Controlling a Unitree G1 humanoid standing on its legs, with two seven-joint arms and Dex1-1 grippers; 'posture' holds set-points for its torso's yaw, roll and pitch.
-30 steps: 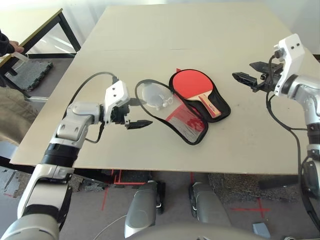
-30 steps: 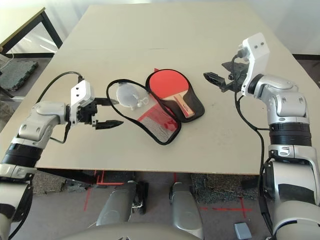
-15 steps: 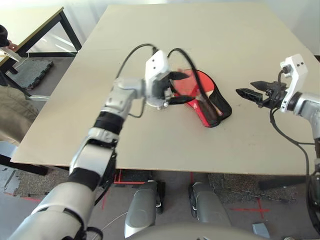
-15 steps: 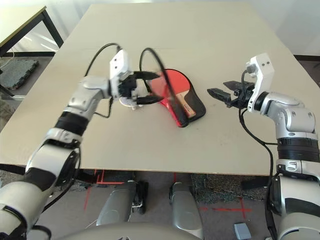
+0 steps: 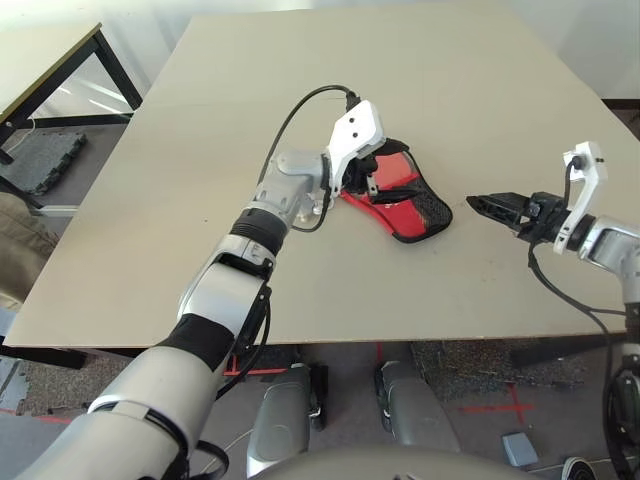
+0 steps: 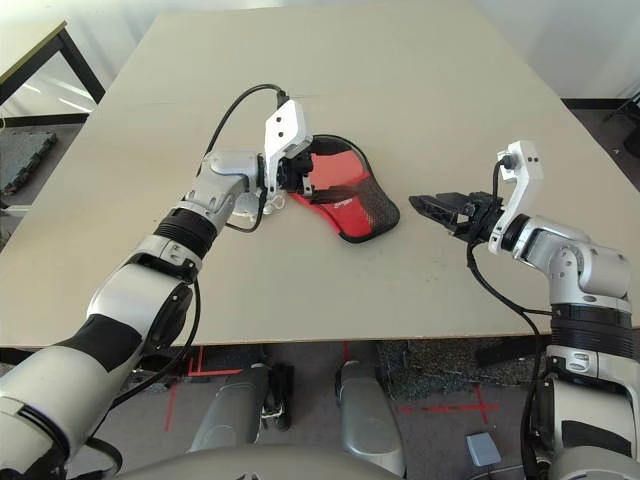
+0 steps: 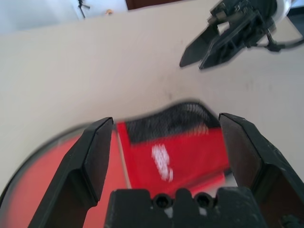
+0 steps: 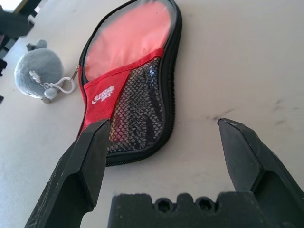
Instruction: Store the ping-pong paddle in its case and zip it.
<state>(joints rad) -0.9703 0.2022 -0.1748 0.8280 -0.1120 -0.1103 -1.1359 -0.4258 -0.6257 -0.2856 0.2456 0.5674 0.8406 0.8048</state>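
I am seeing the red case [image 8: 128, 80] lying folded shut and flat on the tabletop [image 5: 300, 270], its black mesh pocket facing up at the narrow end.

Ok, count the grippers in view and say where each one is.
2. The left gripper hangs over the case at mid-table, jaws open. The right gripper hovers to the right of the case, jaws open, pointing at it.
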